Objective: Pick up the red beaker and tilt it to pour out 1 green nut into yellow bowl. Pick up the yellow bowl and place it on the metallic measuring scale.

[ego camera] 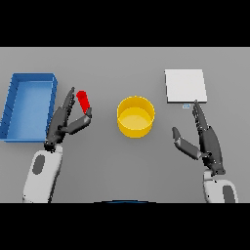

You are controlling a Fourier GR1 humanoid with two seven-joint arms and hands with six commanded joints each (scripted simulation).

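Observation:
The red beaker (83,101) stands upright left of centre, between the thumb and the fingers of my left hand (62,121). The fingers are nearly straight beside it and the thumb reaches in front of its lower end; no firm grip shows. The yellow bowl (135,116) sits at the table's middle, to the right of the beaker, and no nut is visible inside it. The metallic measuring scale (185,86) lies flat at the back right. My right hand (207,139) rests open just below the scale, fingers pointing toward it.
A blue tray (14,105) stands at the left edge, close to my left forearm. Grey table surface lies between the bowl and the scale.

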